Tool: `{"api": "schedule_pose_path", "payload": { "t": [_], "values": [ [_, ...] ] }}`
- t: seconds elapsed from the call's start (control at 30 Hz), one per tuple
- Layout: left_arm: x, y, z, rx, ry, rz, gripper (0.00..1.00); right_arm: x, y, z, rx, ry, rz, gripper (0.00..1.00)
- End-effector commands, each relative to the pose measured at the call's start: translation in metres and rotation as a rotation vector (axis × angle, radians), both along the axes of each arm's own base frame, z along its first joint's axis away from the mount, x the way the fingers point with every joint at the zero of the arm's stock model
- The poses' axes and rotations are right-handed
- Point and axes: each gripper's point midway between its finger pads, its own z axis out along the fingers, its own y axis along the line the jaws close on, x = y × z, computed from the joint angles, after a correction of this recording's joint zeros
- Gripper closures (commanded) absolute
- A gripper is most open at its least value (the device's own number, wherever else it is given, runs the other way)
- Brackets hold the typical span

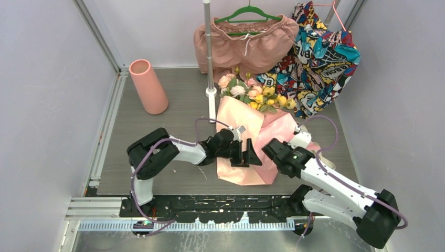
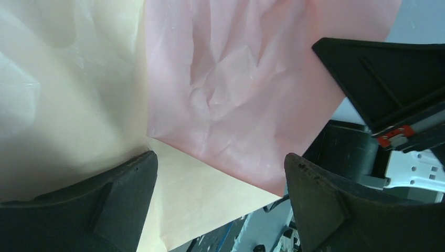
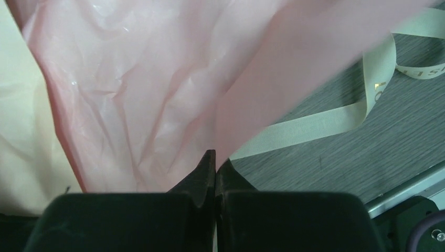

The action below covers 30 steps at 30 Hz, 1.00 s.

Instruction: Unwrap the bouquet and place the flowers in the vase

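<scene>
The bouquet lies on the table with its pink and yellow flowers (image 1: pixel 257 92) pointing to the back. Its pale pink and cream paper (image 1: pixel 251 137) is spread loose toward the arms. My left gripper (image 1: pixel 246 152) hovers open over the paper's near part, and cream and pink sheets (image 2: pixel 220 105) fill its wrist view between the wide-set fingers (image 2: pixel 131 194). My right gripper (image 3: pixel 215 157) is shut on an edge of the pink paper (image 3: pixel 131 89); its body shows beside the wrap (image 1: pixel 270 149). A loose cream ribbon (image 3: pixel 315 123) lies on the table. The salmon-pink vase (image 1: pixel 149 86) stands upright at the back left.
Pink shorts on a green hanger (image 1: pixel 246 44) and a colourful printed garment (image 1: pixel 317 58) hang at the back. A thin metal pole (image 1: pixel 208 47) rises just left of the flowers. An aluminium rail (image 1: pixel 107 123) runs along the left edge, and walls close in both sides.
</scene>
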Motion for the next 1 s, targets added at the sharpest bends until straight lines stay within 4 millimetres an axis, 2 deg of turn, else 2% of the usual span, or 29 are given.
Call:
{"api": "schedule_pose_path", "payload": {
  "t": [0.0,0.23,0.37,0.47,0.6,0.8,0.9,0.97],
  "values": [
    [0.034,0.021,-0.049,0.131,-0.002,0.087,0.07,0.024,0.013,-0.003,-0.012,0.025,0.049,1.00],
    [0.059,0.009,-0.055,0.122,-0.015,0.120,0.08,0.057,0.004,-0.021,-0.031,0.094,0.013,1.00],
    [0.069,-0.002,-0.047,0.098,-0.027,0.116,0.08,0.071,-0.009,-0.018,-0.051,0.112,-0.013,1.00],
    [0.069,-0.006,-0.033,0.080,-0.043,0.100,0.09,0.075,-0.014,0.000,-0.063,0.088,-0.017,0.99],
    [0.064,0.001,-0.012,0.067,-0.076,0.094,0.09,0.071,-0.020,0.036,-0.037,-0.011,-0.026,0.97],
    [0.042,0.008,0.026,0.060,-0.139,0.048,0.09,0.054,-0.018,0.088,0.056,-0.140,0.032,0.67],
    [0.030,0.008,0.045,0.048,-0.165,0.031,0.09,0.044,-0.021,0.104,0.072,-0.156,0.035,0.60],
    [0.023,0.006,0.058,0.029,-0.179,0.021,0.09,0.040,-0.019,0.117,0.101,-0.189,0.047,0.60]
  ]
}}
